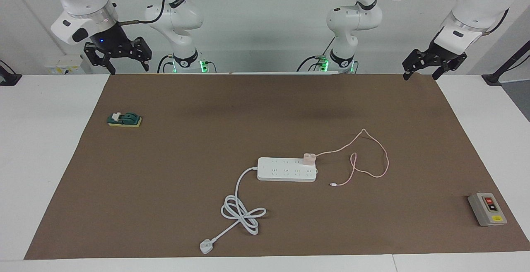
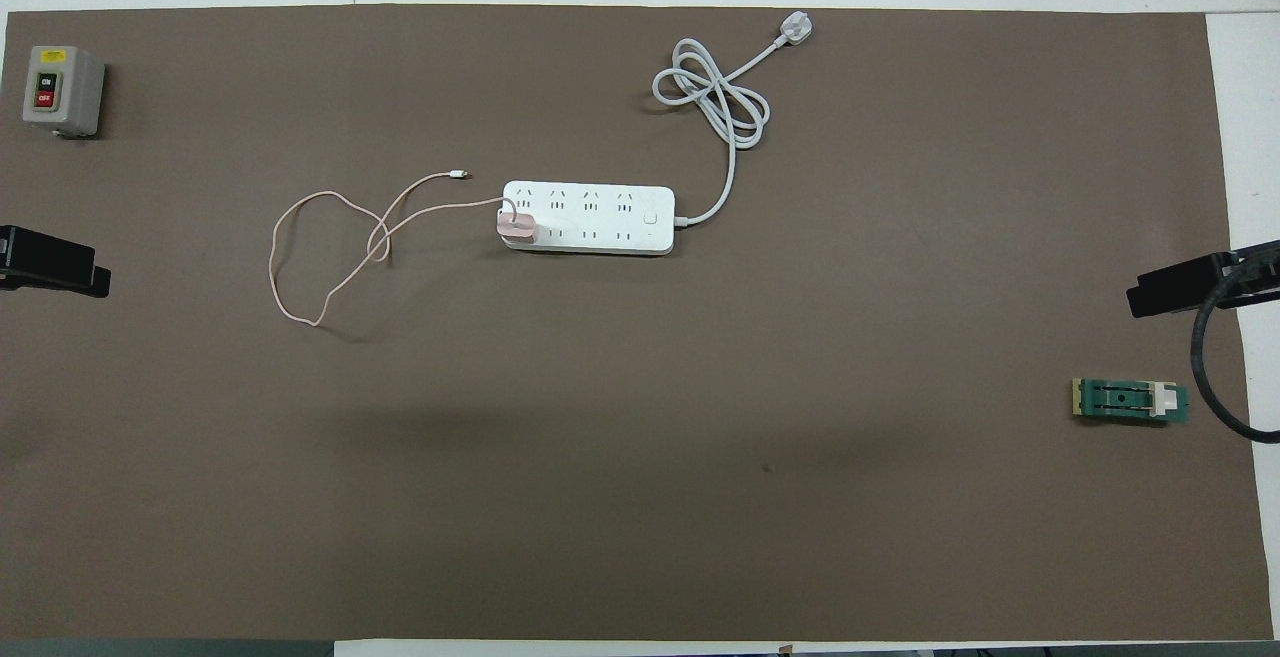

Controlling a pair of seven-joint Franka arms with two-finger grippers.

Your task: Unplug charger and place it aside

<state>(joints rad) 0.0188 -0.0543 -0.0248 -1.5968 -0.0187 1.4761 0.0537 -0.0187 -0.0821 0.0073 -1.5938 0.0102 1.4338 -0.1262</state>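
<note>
Overhead, I see both grippers cut off at the table's side edges. From the front, left gripper [image 1: 428, 68] and right gripper [image 1: 118, 56] wait raised with fingers spread, holding nothing, at the corners nearest the robots. Mid-table, the charger [image 1: 309, 158] sits plugged in the power strip [image 1: 281, 172].

The power strip [image 1: 287, 169] lies mid-surface with open mat on its robot-facing side. The charger [image 1: 309, 158] sits plugged at its end toward the left arm, its pink cable [image 1: 369, 152] looping beside that end. The strip's white cord [image 1: 242, 210] coils farther from the robots.
</note>
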